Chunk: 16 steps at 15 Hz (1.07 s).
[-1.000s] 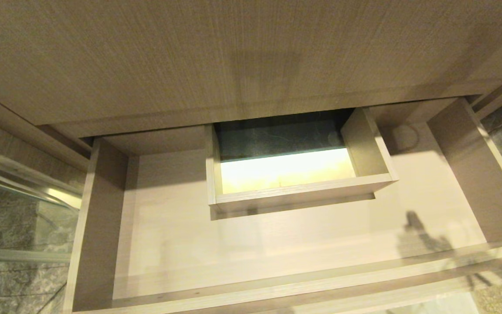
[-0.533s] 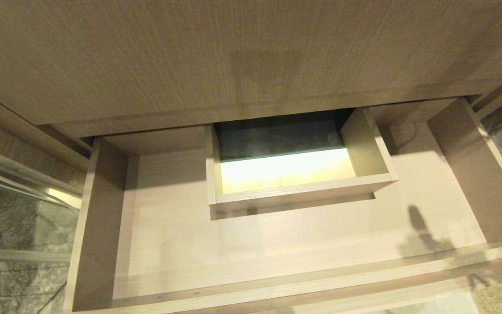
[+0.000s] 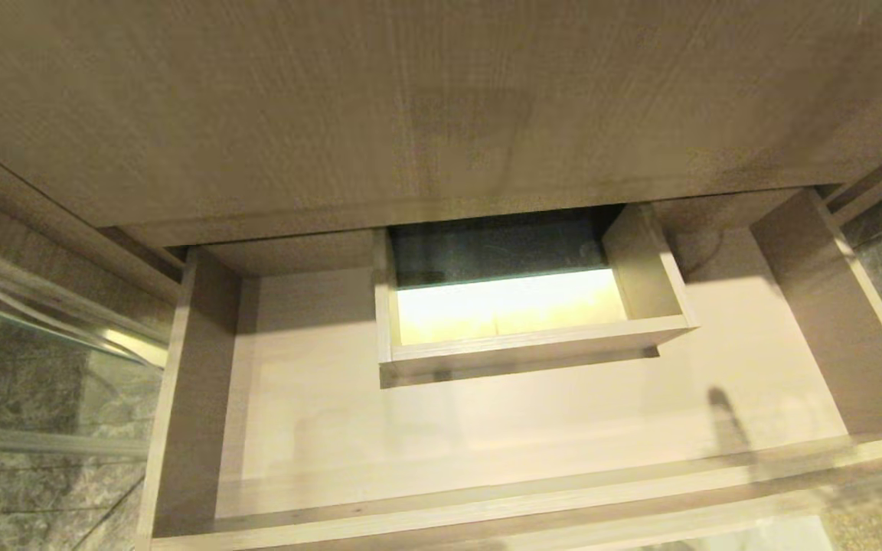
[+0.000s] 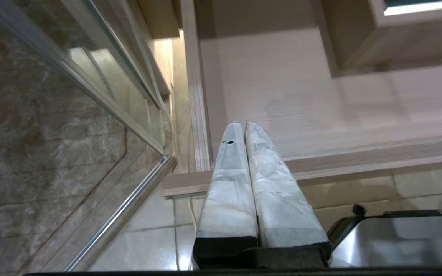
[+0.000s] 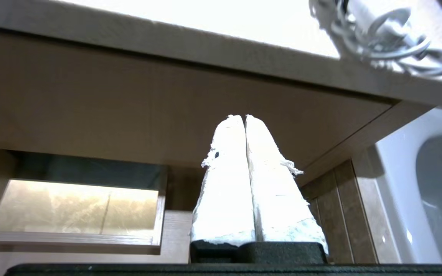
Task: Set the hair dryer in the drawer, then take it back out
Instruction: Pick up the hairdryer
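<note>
Inspection from my head camera: the drawer [image 3: 487, 428] stands pulled out beneath the taller wood-grain panel [image 3: 410, 115]. Its floor is bare. The boxed cut-out [image 3: 525, 337] sits at twelve o'clock from the drawer's middle, against the back, with a bright lit patch showing through its opening. A thin shadow falls on the drawer floor at about four o'clock from the middle.

Neither of my arms shows in the head view.

My right pincer [image 5: 244, 117] has its white-wrapped fingers pressed together, tip to tip, pinching nothing. It points up toward the underside edge of the countertop [image 5: 167, 42], with the cut-out at about eight o'clock from its tips.

The hair dryer [image 5: 378, 34] is not in the drawer. I see only its bundled white cord and a part of the white body, lying on the countertop at about one o'clock from my right fingertips, well apart from them.

My left pincer [image 4: 244, 122] is likewise pressed together and empty, hanging over the drawer's near left corner, beside the glass panel [image 4: 90, 76] with its metal frame.
</note>
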### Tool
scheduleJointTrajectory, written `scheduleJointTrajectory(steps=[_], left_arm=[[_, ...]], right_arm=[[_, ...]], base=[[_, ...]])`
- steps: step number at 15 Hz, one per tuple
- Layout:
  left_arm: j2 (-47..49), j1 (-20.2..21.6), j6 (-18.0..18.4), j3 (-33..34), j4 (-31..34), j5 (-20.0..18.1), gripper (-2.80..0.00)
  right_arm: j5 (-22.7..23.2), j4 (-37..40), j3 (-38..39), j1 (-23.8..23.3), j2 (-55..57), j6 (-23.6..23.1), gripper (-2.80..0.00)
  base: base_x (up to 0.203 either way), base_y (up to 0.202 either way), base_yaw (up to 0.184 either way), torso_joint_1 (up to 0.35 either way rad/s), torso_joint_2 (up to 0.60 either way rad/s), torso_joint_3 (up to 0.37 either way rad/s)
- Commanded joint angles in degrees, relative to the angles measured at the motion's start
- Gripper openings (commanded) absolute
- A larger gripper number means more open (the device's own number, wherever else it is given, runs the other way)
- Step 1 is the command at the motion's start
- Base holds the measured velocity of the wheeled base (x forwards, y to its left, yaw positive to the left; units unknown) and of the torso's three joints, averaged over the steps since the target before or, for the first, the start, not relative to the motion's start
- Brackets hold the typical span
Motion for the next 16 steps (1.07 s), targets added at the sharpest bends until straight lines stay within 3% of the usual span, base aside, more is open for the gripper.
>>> scheduleJointTrajectory(steps=[1,4,16], left_arm=[[0.1,0.0,0.0,0.0,0.0,0.0,-2.8],[0.1,0.0,0.0,0.0,0.0,0.0,-2.8],[0.0,0.0,0.0,0.0,0.0,0.0,-2.8]], right_arm=[[0.1,0.1,0.5,0.0,-1.4,-0.1,-2.8],[0.1,-0.6,1.0,0.0,-1.7,-0.2,-2.8],[-0.1,-0.5,2.7,0.0,-2.2,-0.2,-2.8]], base=[[0.0,0.0,0.0,0.129,-0.41,-0.237],[0.0,0.0,0.0,0.074,-0.45,-0.244],[0.0,0.0,0.0,0.274,-0.49,-0.263]])
